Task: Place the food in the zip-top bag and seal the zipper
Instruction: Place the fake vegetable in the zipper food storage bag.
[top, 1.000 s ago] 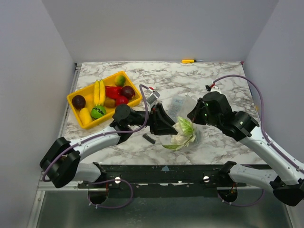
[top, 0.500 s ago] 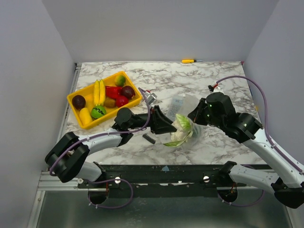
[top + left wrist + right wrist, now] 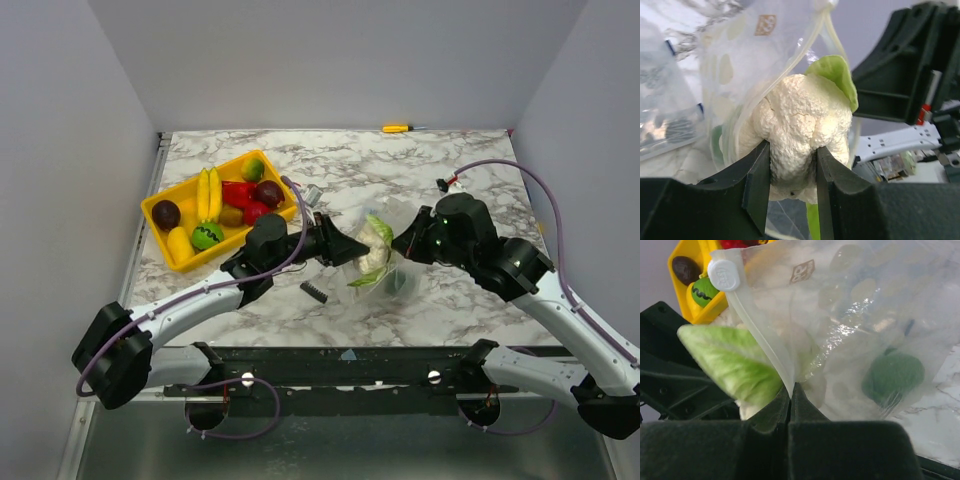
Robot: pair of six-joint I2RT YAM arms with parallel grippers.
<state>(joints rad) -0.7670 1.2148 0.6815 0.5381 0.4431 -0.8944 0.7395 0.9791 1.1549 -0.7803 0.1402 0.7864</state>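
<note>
One piece in hand: left gripper (image 3: 792, 150) is clamping the white cauliflower (image 3: 800, 125) across its florets, jaws set partway apart around it, green leaf (image 3: 837, 75) sticking out above. We are judging it light, rigid plastic w/ a bumpy surface, so a hold across the widest part of the head looks secure. The leaf is thinner and a poor place to grab. Cauliflower is hanging right at the mouth of the zip-top bag (image 3: 850, 315); how deep it is past the rim we can't tell.

Right gripper (image 3: 790, 392) is pinching, fully closed, on the zipper strip (image 3: 760, 335) at the bag's rim, holding that side up. Bag is thin, floppy, see-through, prob. slippery. We are expecting it to sag and fold wherever unsupported, so the stiffer strip is the sensible hold. White round tab (image 3: 723, 275) is sitting at the strip's end. Round green piece (image 3: 892, 377) is lying at the bag's bottom.

Remaining food (bananas, red, dark purple, green pcs) is sitting in the yellow tray (image 3: 152, 213) at left rear, well apart from the bag.

Surface: marble-pattern table (image 3: 470, 170), smooth and glossy. We are guessing low friction, so the bag may slide if pushed. Small dark spring (image 3: 314, 291) is lying near the left arm, yellow-handled screwdriver (image 3: 397, 128) at the far edge. White walls (image 3: 330, 60) are closing in three sides, and both wrists are working close together at centre, leaving little slack.
</note>
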